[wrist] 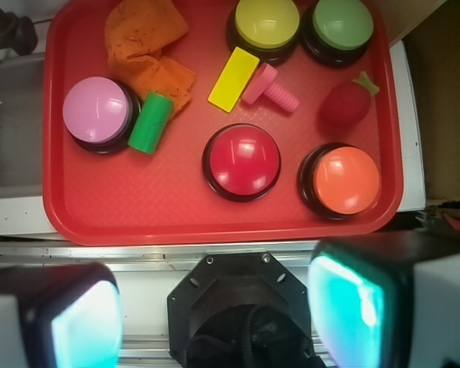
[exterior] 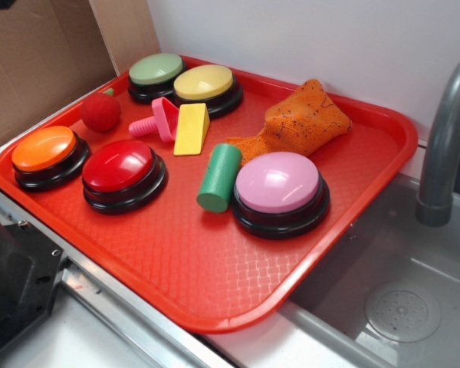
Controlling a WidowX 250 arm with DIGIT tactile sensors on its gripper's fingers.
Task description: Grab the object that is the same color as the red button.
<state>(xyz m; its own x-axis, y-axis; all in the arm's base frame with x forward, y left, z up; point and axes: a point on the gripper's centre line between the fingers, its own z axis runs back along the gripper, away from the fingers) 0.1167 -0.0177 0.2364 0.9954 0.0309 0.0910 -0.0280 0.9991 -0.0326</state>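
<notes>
Red toy fruit (exterior: 100,112) at upper left of exterior view, on red tray (exterior: 215,284), between orange button (exterior: 44,153) and green button (exterior: 155,74), apart from both. Red button (exterior: 119,170) lower, beside orange one. Pink screw toy (exterior: 155,123) just right of fruit, touching yellow wedge (exterior: 192,129). Green cylinder (exterior: 218,178) against pink button (exterior: 279,188); orange cloth (exterior: 299,119) behind. In wrist view, fruit (wrist: 345,105) at upper right. Gripper (wrist: 215,310) at bottom edge, above tray's near rim, fingers (wrist: 353,307) spread wide, holding nothing.
</notes>
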